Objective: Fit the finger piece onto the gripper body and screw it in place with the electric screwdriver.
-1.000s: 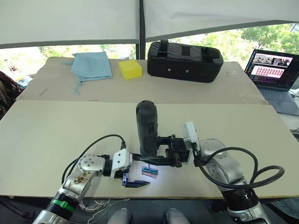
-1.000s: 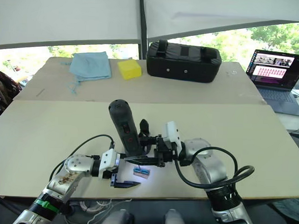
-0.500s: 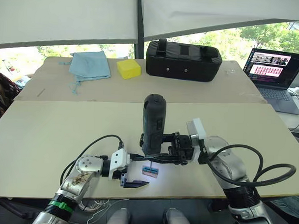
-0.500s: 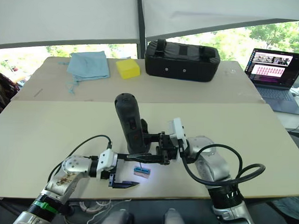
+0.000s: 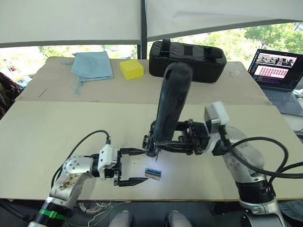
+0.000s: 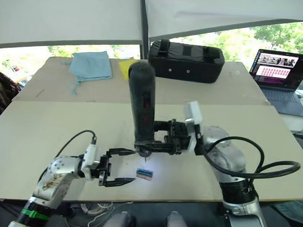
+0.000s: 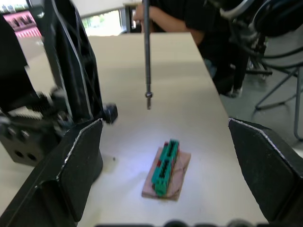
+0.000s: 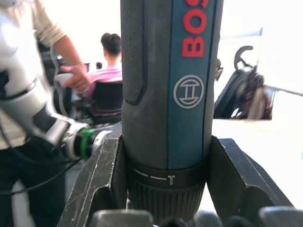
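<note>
Since it does the fastening, electric screwdriver point(image 5: 170, 101): held upright over the bench point(image 5: 51, 135), fat end up, thin metal bit point(image 7: 147, 47) pointing straight down. That's the pose you'd want for driving a screw from above. The tip hangs in the air, clear of the surface.
Bit tip: there's a tiny knob point(image 7: 148, 96) on the end, maybe a screw riding on it. Too small to call.
Right hand point(image 5: 160, 142): clenched around the screwdriver's lower collar, one black finger on each side. Gripping that low probably steadies the bit.
Green-and-brown block point(image 5: 153, 173): flat on the bench near the front edge, just beside the spot under the bit, not touching it.
Left hand point(image 5: 143, 166): released, fingers spread wide, nothing between them. It sits low over the bench, aimed at the block and bit, looking ready to steady or fetch a part.
Step guess: the driver looks raised rather than working.
Background: black bag point(image 5: 188, 55), yellow block point(image 5: 131, 69), blue cloth point(image 5: 93, 65) and laptop point(image 5: 280, 73) sit well apart at the far side.
</note>
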You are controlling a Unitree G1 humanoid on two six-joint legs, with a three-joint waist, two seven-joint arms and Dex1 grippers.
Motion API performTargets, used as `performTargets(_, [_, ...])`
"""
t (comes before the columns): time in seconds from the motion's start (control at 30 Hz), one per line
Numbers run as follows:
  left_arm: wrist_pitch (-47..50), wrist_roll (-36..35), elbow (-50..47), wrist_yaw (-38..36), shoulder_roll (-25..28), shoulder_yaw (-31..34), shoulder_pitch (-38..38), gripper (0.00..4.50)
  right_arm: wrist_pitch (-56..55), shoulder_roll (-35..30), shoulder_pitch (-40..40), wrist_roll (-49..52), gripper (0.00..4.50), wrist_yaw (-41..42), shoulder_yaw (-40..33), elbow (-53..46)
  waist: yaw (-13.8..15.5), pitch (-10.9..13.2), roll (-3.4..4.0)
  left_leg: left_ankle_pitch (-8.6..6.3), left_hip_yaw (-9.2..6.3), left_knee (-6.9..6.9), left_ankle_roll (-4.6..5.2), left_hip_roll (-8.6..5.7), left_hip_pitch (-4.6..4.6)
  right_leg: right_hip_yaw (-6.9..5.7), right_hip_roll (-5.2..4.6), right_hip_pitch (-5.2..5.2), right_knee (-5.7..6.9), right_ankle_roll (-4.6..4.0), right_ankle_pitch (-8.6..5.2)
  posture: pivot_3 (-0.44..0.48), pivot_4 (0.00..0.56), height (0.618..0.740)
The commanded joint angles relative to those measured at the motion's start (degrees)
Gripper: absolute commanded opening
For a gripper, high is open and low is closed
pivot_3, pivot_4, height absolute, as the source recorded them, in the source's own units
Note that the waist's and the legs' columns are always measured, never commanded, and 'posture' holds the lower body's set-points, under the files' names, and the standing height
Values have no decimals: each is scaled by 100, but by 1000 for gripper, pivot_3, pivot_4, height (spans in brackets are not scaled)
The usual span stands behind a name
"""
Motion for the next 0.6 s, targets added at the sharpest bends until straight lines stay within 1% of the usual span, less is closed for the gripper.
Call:
performTargets(0.03, [253,-402,-510,173,113,357,97,4452,122,-78,-210,393,1903,-124,-353,-339,-1,0,0,0,0,0,0,1,-1,0,1,-1,-1,0,0,0,150,740])
performTargets(0.17, [584,-711,-834,290,352,754,432,4452,233,-227,-312,520,1903,-170,-541,-365,-4,1,0,0,1,0,0,3,0,0,2,-1,-2,0,0,0,150,740])
performTargets(0.33, [786,-882,-790,295,677,1280,970,4452,315,-466,-387,651,1903,-171,-733,-346,-7,5,2,0,5,-1,0,6,-1,-1,4,-2,-3,-1,-1,0,150,740])
performTargets(0.4, [658,-757,-625,302,743,1462,1127,4452,357,-550,-392,684,1903,-165,-807,-349,-6,5,1,0,7,-1,0,7,-1,-1,4,-2,-4,-1,-1,0,150,740])
performTargets(0.47, [523,-539,-430,344,765,1513,1214,4452,392,-606,-387,696,1903,-150,-857,-352,-3,5,2,0,10,-1,0,8,0,-1,4,-1,-6,-1,-1,0,150,740])
performTargets(0.6, [497,-75,-213,646,642,1225,1020,4452,417,-675,-382,740,1903,-158,-884,-367,18,7,0,0,23,0,0,6,-2,-1,3,1,-10,0,-1,0,150,740])
